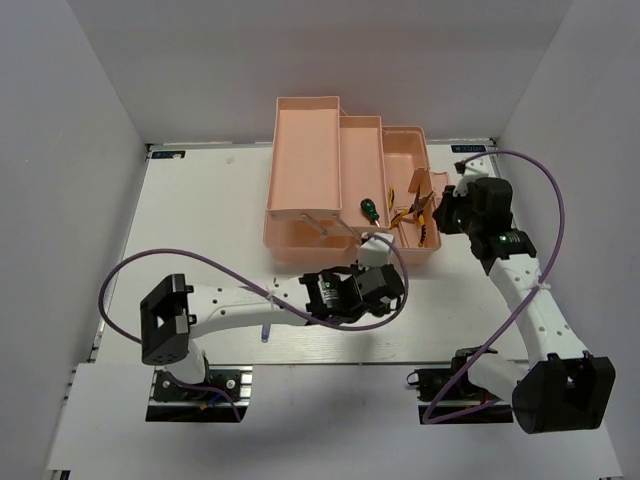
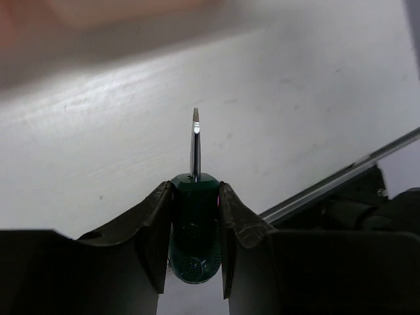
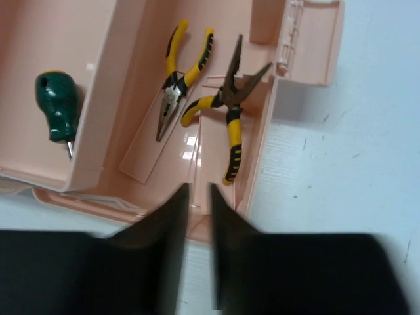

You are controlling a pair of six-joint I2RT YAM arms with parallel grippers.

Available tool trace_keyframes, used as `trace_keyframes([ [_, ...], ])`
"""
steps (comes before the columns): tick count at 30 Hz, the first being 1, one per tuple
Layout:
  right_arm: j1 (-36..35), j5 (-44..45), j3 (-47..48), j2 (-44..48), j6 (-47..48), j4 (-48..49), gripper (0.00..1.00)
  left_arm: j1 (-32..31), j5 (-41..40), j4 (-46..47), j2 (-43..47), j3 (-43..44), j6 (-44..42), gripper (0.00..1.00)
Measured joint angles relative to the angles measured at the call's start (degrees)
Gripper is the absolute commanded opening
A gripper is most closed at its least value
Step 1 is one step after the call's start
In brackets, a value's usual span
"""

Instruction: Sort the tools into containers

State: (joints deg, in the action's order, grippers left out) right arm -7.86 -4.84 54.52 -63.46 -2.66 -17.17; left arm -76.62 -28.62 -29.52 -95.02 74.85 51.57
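1. Top external view: the table (image 1: 200, 200) is closed in by white walls on its left, right and far sides. The toolbox (image 1: 300, 238) stands toward the far edge. The widest stretch of table lies left of the toolbox, and a narrower strip lies on its near side, where both arms reach in.
2. The left end effector (image 1: 378, 255) sits just on the near side of the toolbox, close to its front wall. From above, I cannot tell whether it overhangs the rim.
3. Left wrist view: the left end effector (image 2: 195, 220) is clamped on the handle of a stubby green screwdriver (image 2: 193, 252). Its fingers are partly closed and pressed against both sides of the handle. The shaft points straight ahead over white table, with the toolbox a pink blur at the top.
4. The right end effector (image 1: 447, 210) hangs at the right-hand end of the toolbox. In the right wrist view its fingers (image 3: 172, 249) stand narrowly apart with nothing between them.
5. The toolbox steps down in three trays from left to right.
6. The middle tray holds a second green screwdriver (image 3: 58, 108), lying near the wall it shares with the right-hand tray.
7. The right-hand tray holds both yellow-and-black pliers. One pair (image 3: 174, 79) lies with its nose shut, and the other pair (image 3: 230, 105) lies just beside it with its nose spread.
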Motion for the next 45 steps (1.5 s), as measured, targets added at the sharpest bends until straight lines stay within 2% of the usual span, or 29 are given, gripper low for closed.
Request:
trace_keyframes([
  [2,1.3,-0.5,-1.9,1.2,-0.4,-0.1,0.02,0.3,-1.3,0.4,0.2,3.6,-3.3,0.01],
  [10,5.2,-3.7,-7.0,4.5,-1.2,-1.2,0.0,6.8,-7.8,3.2,-2.2,15.7,-15.1,0.01],
  [20,5.6,-15.1,-11.4,6.8,5.3,-2.9,0.0,20.7,-8.2,6.1,-19.5,35.3,-25.0,0.01],
  [21,5.6,-16.4,-11.5,6.7,6.2,-3.4,0.0,21.6,-8.0,5.7,-21.1,36.6,-25.6,0.05],
  [22,5.6,-18.3,-11.5,6.8,7.5,-3.9,0.13,22.9,-7.7,5.4,-23.3,38.2,-26.3,0.09],
  [23,5.6,-19.8,-11.5,6.7,8.1,-4.2,0.21,23.6,-7.4,5.0,-24.6,39.0,-26.6,0.14],
  [24,5.6,-21.6,-11.6,6.7,9.0,-4.6,0.29,24.3,-7.1,4.3,-26.1,40.2,-27.1,0.28],
  [26,5.6,-25.4,-11.6,6.8,11.0,-5.8,0.42,25.3,-6.3,3.3,-28.0,40.9,-27.6,0.44],
  [28,5.5,-28.2,-11.6,6.8,12.4,-6.7,0.45,25.9,-5.8,2.8,-28.4,41.0,-28.5,0.6],
  [31,5.1,-31.8,-11.6,6.7,14.7,-7.8,0.52,26.2,-4.7,2.6,-28.2,41.2,-29.3,0.69],
  [34,4.3,-34.4,-11.6,6.7,16.5,-9.0,0.61,26.1,-2.1,2.6,-27.8,41.9,-30.0,0.74],
  [36,3.5,-35.9,-11.5,6.7,17.6,-9.8,0.78,25.8,-0.6,2.6,-26.9,42.1,-30.7,0.74],
  [38,2.2,-37.2,-11.3,6.3,19.1,-10.6,0.91,25.3,1.1,2.5,-25.0,42.0,-31.2,0.75],
  [40,0.3,-38.3,-10.3,5.4,20.8,-11.9,0.91,24.6,2.2,3.0,-21.1,39.8,-31.4,0.75],
  [42,-2.5,-39.6,-9.0,4.4,22.1,-13.2,0.91,23.9,2.4,4.7,-12.9,31.6,-31.3,0.7],
  [43,-4.6,-40.1,-8.3,3.9,22.5,-13.7,0.87,23.4,2.1,5.1,-7.0,25.8,-31.2,0.66],
  [44,-6.5,-40.5,-7.8,3.6,22.8,-14.0,0.81,22.9,1.8,6.3,-0.3,19.6,-31.0,0.57],
  [45,-8.5,-40.7,-7.4,3.3,22.9,-14.0,0.72,22.7,1.0,6.9,7.1,13.1,-30.3,0.51],
])
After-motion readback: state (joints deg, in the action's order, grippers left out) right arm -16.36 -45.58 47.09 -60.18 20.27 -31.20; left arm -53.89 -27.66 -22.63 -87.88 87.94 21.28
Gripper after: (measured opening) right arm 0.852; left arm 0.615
